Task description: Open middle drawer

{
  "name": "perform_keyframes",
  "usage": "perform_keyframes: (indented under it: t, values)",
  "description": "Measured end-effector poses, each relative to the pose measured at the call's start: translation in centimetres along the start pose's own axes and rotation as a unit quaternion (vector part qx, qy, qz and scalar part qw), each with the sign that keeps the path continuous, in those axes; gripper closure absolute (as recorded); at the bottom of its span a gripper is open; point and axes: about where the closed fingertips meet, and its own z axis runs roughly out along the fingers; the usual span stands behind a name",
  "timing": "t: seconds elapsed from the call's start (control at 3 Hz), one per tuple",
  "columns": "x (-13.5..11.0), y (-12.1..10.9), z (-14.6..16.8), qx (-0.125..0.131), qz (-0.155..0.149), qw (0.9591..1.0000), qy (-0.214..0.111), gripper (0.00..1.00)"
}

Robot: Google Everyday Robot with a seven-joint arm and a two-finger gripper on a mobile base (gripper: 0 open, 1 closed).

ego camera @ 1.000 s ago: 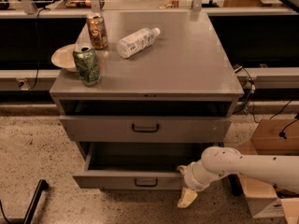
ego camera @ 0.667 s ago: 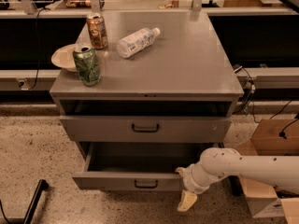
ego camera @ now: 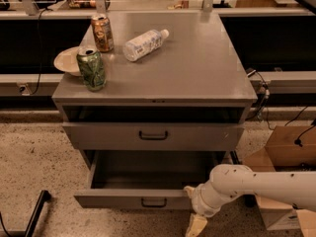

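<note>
The middle drawer (ego camera: 123,199) is pulled well out of the grey cabinet (ego camera: 232,90), low in the view, showing a deep, plain grey interior. Its low front carries a small dark bar handle (ego camera: 153,202). The white arm (ego camera: 256,184) comes in from the right edge, running low and nearly level, then bends down at the wrist. The hand (ego camera: 196,224) hangs at the right end of the drawer front, straddling it and pointing at the speckled floor. It is mostly open.

Above, the taller drawer (ego camera: 153,136) with the wider handle also stands slightly out. On the worktop sit a green can (ego camera: 92,69), a brown can (ego camera: 102,33), a clear plastic bottle (ego camera: 144,43) lying on its side and a pale bowl (ego camera: 66,61) at the left edge. A cardboard box (ego camera: 289,154) stands to the right, behind the arm. None of the labels can be read.
</note>
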Motion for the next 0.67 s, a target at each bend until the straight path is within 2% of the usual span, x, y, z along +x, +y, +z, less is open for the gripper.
perform_keyframes:
  t: [0.33, 0.67]
  values:
    - [-0.4, 3.1, -0.7, -0.017, 0.02, 0.9996, -0.006, 0.2]
    - [-1.0, 5.5, -2.3, -0.02, 0.035, 0.999, -0.019, 0.19]
